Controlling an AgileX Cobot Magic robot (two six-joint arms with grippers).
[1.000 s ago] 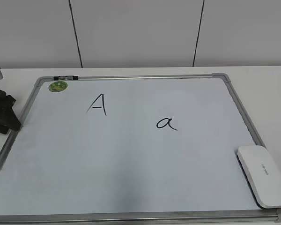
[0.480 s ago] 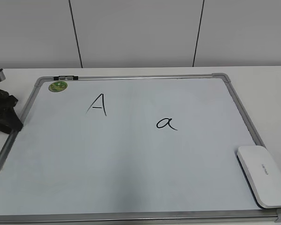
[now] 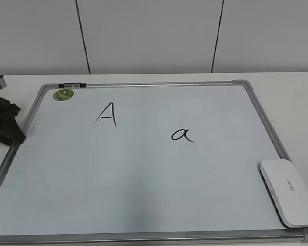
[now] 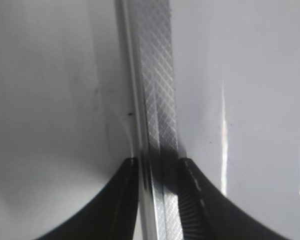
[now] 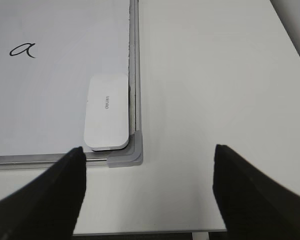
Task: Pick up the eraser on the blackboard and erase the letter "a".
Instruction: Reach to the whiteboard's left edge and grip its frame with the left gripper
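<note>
I count one blackboard (image 3: 143,205) lying flat on the white bench (image 3: 292,97), its silver frame running round a pale writing surface. There is one eraser (image 3: 289,191), a white rounded block, sitting on the board in the near right corner, tight against the right frame rail. From the right wrist camera I see the same eraser (image 5: 107,112) with its small grey print facing up, its near end close to the grey corner cap (image 5: 127,152).

Two marker letters are on the board. The letter "a" (image 3: 182,135) sits right of centre, well apart from the eraser and farther away than it. The capital "A" (image 3: 107,114) is to its left and a little farther back. One round green magnet (image 3: 63,94) sticks in the far left corner, just beside one small black-and-silver clip (image 3: 72,84) on the far frame rail.

My left claw (image 4: 157,165) is at the board's left edge; in the exterior view it is only a dark mass (image 3: 2,123) beside the frame. Its fingers stand narrowly apart, one on each side of the hatched frame rail (image 4: 157,90), and I cannot tell if they actually press it. My right claw (image 5: 147,190) is spread wide and holds nothing, hanging above the bench near the board's near right corner, the eraser just beyond its left finger (image 5: 45,200).
</note>
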